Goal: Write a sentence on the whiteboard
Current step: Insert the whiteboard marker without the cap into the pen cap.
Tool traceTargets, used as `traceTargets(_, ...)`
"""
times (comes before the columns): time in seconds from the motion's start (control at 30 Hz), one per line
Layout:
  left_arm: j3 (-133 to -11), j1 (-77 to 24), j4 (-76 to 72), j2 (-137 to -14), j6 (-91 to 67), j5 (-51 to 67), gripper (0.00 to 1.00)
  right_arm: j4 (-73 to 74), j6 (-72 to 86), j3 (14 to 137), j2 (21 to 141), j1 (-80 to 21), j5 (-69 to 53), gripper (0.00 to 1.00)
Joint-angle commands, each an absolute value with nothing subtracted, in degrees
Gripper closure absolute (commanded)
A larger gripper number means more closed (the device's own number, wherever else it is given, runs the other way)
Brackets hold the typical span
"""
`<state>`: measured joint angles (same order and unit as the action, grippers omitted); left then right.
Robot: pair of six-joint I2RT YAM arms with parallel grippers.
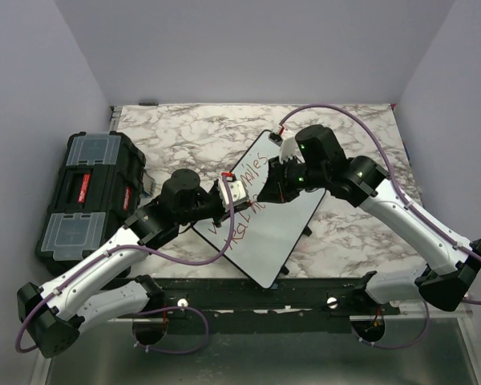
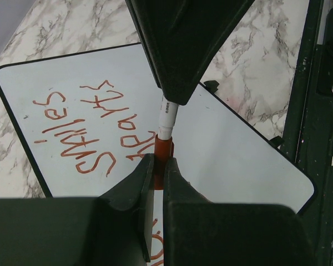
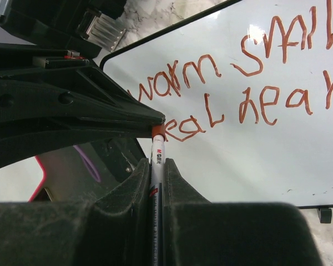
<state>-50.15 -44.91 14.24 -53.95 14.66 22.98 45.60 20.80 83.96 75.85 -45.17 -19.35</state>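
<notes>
The whiteboard (image 1: 266, 234) lies tilted on the marble table, with the red sentence (image 1: 252, 172) in two lines across it. In the right wrist view the sentence (image 3: 238, 88) reads about "warm smil… / heal hear…" on the whiteboard (image 3: 255, 160). My right gripper (image 3: 157, 163) is shut on the white barrel of a marker (image 3: 157, 154). My left gripper (image 2: 158, 160) is shut on the marker's red cap (image 2: 162, 148), which sits on the barrel's end (image 2: 167, 116). Both grippers meet above the board's middle, the left gripper (image 1: 239, 192) facing the right gripper (image 1: 277, 188). The marker's tip is hidden in the cap.
A black toolbox (image 1: 88, 196) with clear lid compartments stands at the table's left. The dark mounting rail (image 1: 248, 293) runs along the near edge, close to the board's near corner. Marble table (image 1: 192, 132) shows behind the board and to its right.
</notes>
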Motion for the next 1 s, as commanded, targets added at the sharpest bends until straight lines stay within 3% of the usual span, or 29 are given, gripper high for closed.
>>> traceTargets(0.0,-52.7,-45.2,5.9,-53.3,12.8,26.9,1.0,44.1,20.5,84.0,78.1,-48.0,-19.7,0.99)
traceTargets(0.97,-59.4,-45.1,10.0,-54.8,10.9,44.6,1.0,38.6,14.0,78.2,79.9,-52.3,-24.0,0.99)
